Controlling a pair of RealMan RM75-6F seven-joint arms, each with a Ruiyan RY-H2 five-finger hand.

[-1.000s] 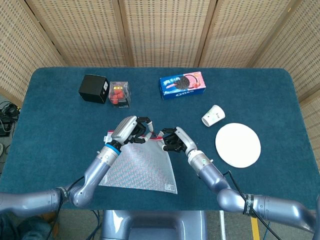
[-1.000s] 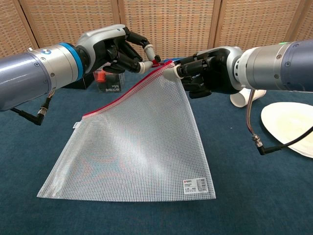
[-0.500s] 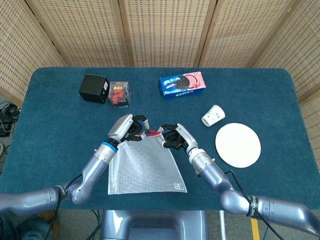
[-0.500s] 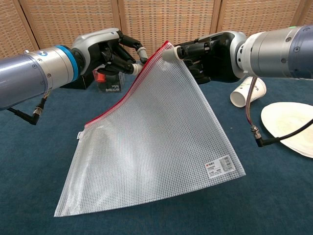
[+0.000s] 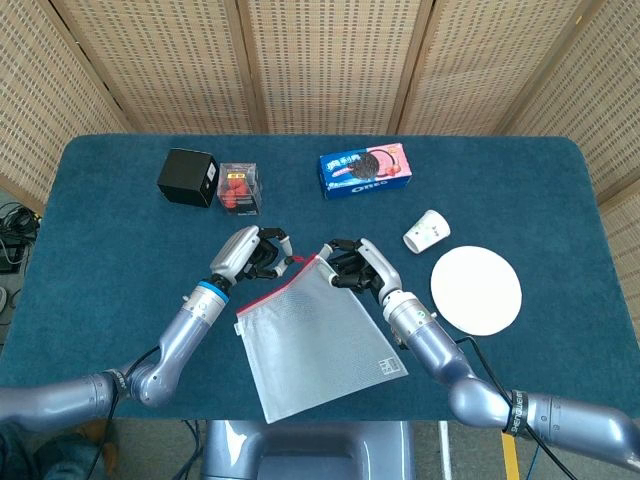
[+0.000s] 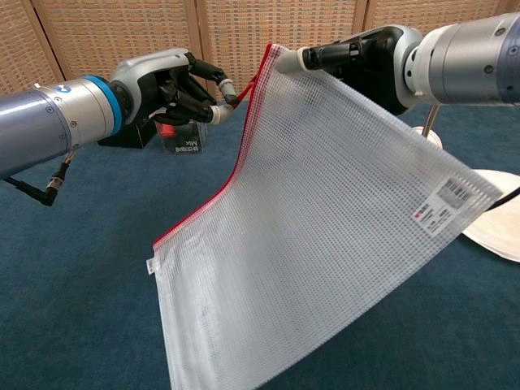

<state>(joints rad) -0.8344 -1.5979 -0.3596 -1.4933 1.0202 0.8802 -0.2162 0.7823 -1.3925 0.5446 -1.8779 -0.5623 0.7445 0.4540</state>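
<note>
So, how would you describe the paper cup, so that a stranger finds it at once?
Start at the blue table and go to its right side, to the round white plate. Just beyond the plate's upper left edge lies the paper cup. It is white, small and tipped on its side, unlike the boxes.

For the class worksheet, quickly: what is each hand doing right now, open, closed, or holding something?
Left hand: pinches the red zipper pull at the top corner of the mesh zipper bag.
Right hand: holds the bag's top corner, lifted.

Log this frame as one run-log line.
right hand: holds mesh pouch corner, raised | left hand: pinches red zipper pull | pouch bottom off table
</note>
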